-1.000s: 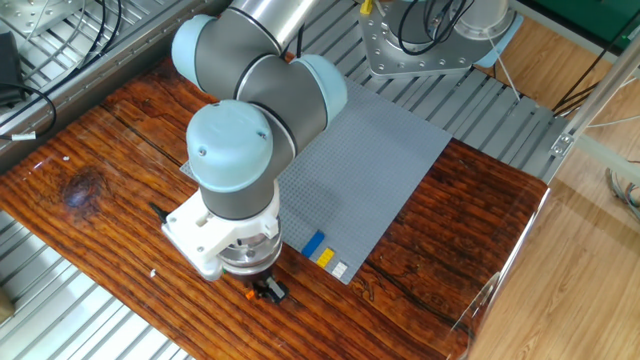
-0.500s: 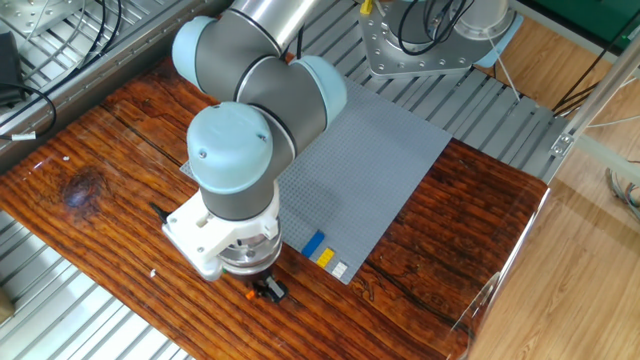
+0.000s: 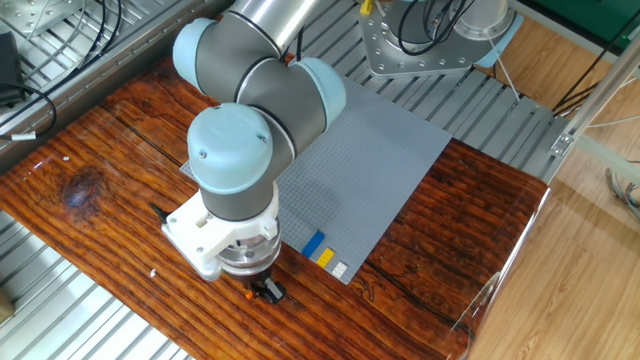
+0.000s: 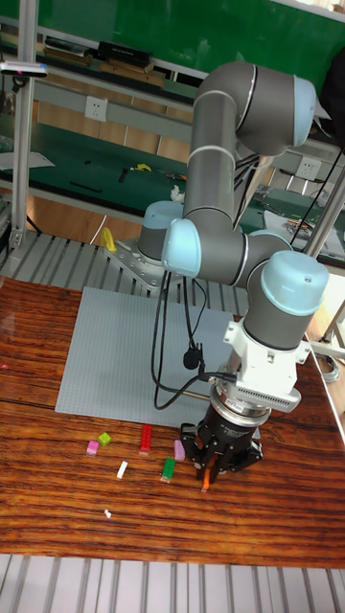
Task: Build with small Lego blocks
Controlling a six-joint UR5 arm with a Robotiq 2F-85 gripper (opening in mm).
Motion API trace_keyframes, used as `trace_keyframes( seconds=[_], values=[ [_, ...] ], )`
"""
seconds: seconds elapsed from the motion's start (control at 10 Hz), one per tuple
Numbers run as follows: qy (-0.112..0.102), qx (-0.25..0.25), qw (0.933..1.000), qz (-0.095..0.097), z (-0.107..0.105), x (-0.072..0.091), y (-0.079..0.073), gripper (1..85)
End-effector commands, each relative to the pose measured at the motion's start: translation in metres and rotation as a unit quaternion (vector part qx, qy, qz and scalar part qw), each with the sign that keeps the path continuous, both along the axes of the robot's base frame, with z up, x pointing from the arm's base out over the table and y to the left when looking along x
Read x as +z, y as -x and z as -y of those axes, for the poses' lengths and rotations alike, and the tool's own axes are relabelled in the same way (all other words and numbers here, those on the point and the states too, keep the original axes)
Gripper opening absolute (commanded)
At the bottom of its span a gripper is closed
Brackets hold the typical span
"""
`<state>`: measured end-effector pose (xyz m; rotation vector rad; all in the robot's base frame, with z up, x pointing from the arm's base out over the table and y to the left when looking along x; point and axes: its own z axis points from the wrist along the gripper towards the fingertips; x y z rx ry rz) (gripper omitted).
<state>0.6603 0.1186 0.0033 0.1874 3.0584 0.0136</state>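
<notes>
From my remote seat I see the gripper hanging low over the wooden table, near its front edge, pointing straight down from the UR5 arm. An orange Lego block sits pinched between the fingertips, tilted a little, its lower end just at the table surface; I cannot tell whether it touches the wood. In the fixed view only a sliver of that orange piece shows under the wrist, beside the dark fingers.

The grey baseplate lies flat on the table behind the gripper. In the fixed view three blocks stand in a short diagonal row at the baseplate's near corner: a blue block, a yellow block a small gap away from it, and a white block at the end of the row.

In the tall view the loose bricks lie on the bare wood in front of the baseplate, to the side of the gripper. A pink block lies closest to the gripper. Next comes a green block, with a red block beyond it, close to the baseplate edge. Farther out are a small white brick, a lime block and a magenta block, the last two just beside each other. A tiny white speck lies alone nearer the front edge; too small to identify.
</notes>
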Motion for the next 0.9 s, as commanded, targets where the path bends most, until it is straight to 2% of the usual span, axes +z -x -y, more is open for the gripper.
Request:
trace_keyframes(
  seconds=[0.0, 0.4, 0.5, 0.6, 0.8],
  values=[
    [-0.007, -0.007, 0.9999, 0.008, -0.001, 0.0, -0.004, 19.7],
    [-0.013, -0.012, 0.9998, 0.011, -0.004, 0.011, 0.0, 10.0],
    [-0.006, 0.002, 1.0, 0.007, -0.001, 0.018, 0.005, 9.7],
    [0.004, 0.02, 0.9998, 0.004, 0.003, 0.027, 0.013, 9.3],
    [0.004, 0.048, 0.9987, -0.018, 0.001, 0.045, 0.042, 6.3]
  ],
)
